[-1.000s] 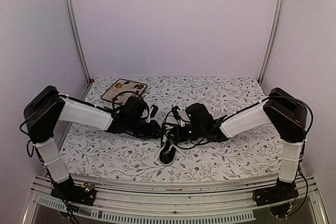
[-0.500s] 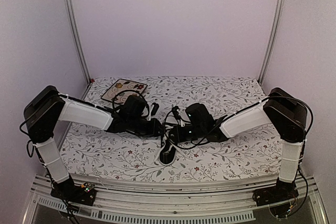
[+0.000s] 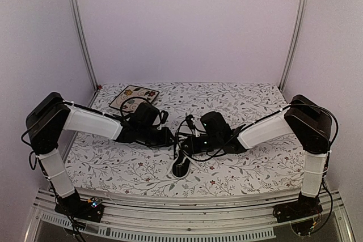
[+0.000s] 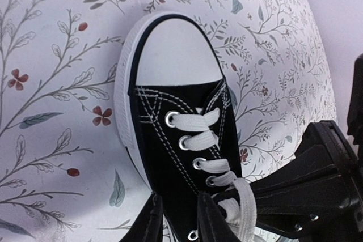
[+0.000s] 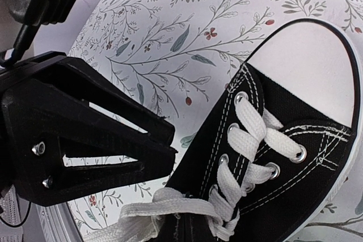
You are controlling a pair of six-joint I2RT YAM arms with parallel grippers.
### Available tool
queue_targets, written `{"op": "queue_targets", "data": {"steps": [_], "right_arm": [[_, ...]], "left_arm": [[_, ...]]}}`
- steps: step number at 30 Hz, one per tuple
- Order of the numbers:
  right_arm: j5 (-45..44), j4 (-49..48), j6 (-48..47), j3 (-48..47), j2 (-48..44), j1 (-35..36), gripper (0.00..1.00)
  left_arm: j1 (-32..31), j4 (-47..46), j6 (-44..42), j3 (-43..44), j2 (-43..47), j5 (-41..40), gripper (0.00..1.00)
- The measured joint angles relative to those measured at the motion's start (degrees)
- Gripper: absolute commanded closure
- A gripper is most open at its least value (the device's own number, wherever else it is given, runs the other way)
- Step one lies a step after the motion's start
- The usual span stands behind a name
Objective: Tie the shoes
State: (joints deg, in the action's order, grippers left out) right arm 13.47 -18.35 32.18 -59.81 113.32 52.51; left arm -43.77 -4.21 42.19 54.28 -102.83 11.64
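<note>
The black sneaker (image 3: 181, 165) lies between my two grippers on the floral cloth, its white toe cap toward the back of the table. In the left wrist view the shoe (image 4: 176, 140) fills the frame, and my left gripper (image 4: 178, 225) has its two fingers partly open over the shoe. My left gripper (image 5: 170, 148) also shows in the right wrist view, its tips slightly apart at the shoe (image 5: 295, 157). My right gripper (image 4: 255, 191) reaches in from the right. It is shut where a loose white lace (image 4: 244, 208) crosses the top eyelets. That lace (image 5: 170, 208) drapes over it.
A square floral-patterned plate (image 3: 134, 97) lies at the back left of the table, behind my left arm. The table is covered by a floral cloth (image 3: 255, 162). Metal frame posts stand at both back corners.
My left wrist has shifted very slightly. The shoe and my right arm look the same.
</note>
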Motion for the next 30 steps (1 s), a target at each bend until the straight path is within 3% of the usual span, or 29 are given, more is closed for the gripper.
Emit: {"op": "queue_targets", "data": {"steps": [15,30], "right_arm": [[-0.02,-0.15,0.0,0.22,0.0,0.0,0.98],[-0.07,-0.15,0.0,0.22,0.0,0.0,0.98]], "left_arm": [[0.31,2.05,-0.46,0.0,1.68,-3.08,0.7],[0.59,2.64,-3.02,4.83,-3.54,5.44,0.76]]}}
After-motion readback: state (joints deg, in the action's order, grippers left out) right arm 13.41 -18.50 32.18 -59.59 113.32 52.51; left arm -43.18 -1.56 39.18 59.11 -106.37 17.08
